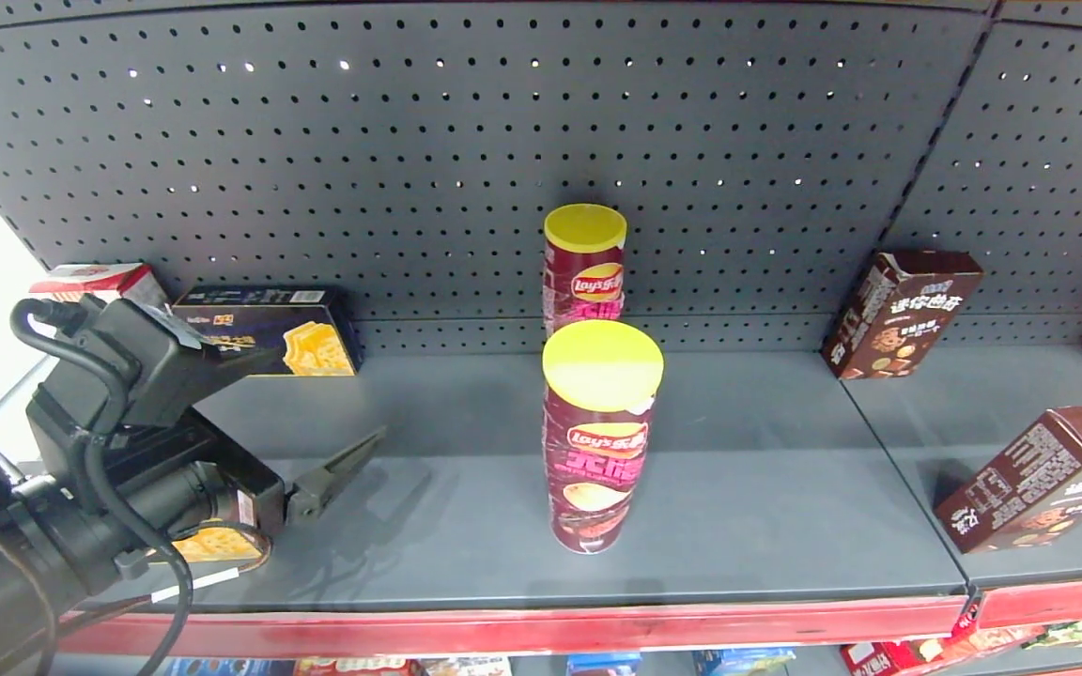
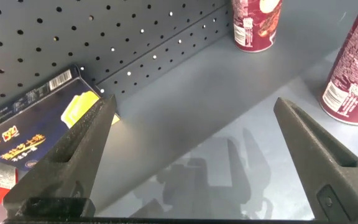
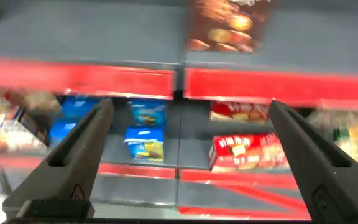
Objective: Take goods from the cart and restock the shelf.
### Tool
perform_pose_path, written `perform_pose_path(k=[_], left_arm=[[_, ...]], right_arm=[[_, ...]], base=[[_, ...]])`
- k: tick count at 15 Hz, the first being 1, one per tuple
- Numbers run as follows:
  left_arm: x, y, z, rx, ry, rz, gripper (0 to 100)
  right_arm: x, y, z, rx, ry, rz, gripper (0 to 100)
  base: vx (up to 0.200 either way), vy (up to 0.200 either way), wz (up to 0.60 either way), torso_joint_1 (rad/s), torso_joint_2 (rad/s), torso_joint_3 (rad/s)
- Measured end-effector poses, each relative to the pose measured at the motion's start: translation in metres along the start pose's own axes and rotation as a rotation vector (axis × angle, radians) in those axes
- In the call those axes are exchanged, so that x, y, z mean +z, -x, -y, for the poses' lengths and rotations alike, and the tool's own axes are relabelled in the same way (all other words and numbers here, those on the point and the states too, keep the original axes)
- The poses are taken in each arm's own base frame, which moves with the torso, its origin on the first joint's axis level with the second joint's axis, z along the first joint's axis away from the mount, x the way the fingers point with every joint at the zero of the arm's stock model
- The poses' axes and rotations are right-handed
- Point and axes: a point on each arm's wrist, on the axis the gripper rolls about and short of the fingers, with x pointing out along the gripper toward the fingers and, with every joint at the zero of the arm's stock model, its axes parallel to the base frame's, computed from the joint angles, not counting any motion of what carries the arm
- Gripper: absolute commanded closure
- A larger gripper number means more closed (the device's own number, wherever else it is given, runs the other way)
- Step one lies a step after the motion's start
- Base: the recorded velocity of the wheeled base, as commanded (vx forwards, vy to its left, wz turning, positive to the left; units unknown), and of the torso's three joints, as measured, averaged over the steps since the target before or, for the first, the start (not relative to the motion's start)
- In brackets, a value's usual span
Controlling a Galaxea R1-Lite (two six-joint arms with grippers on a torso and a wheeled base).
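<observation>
Left tool (image 2: 194,102) sits lower left in head view, wide open & empty over the grey metal shelf (image 1: 766,488). Right tool (image 3: 191,104) also open, nothing held. Two maroon cardboard chip cans w/ yellow lids stand mid-frame, front can (image 1: 597,441) just before rear can (image 1: 584,268). Prob. next: draw left arm straight back, keeping clear of front can, then go to cart.

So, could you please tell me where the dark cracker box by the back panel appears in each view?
Head view: the dark cracker box lies at the back left, against the perforated panel.
Left wrist view: it lies beyond one finger of the open left tool, by the panel.
Right wrist view: not in it.
Shared landmark: the grey shelf board.
</observation>
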Motion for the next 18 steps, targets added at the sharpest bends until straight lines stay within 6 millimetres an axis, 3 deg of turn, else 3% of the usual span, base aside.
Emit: perform_pose_path(k=[2, 6, 12, 18], left_arm=[[-0.001, 0.004, 0.001, 0.0, 0.001, 0.001, 0], [-0.004, 0.026, 0.003, 0.011, 0.006, 0.02, 0], [-0.023, 0.107, 0.016, 0.031, 0.033, 0.059, 0], [-0.061, 0.188, 0.037, 0.036, 0.059, 0.073, 0]], right_arm=[[-0.001, 0.0, 0.0, -0.099, -0.024, -0.005, 0], [-0.002, 0.001, 0.0, -0.094, 0.003, 0.002, 0], [-0.003, 0.004, 0.0, -0.071, 0.003, 0.04, 0], [-0.003, 0.006, 0.0, -0.064, 0.002, 0.063, 0]], base=[[0.0, 0.0, 0.0, 0.0, 0.0, 0.0], [0.0, 0.0, 0.0, 0.0, 0.0, 0.0], [0.0, 0.0, 0.0, 0.0, 0.0, 0.0], [0.0, 0.0, 0.0, 0.0, 0.0, 0.0]])
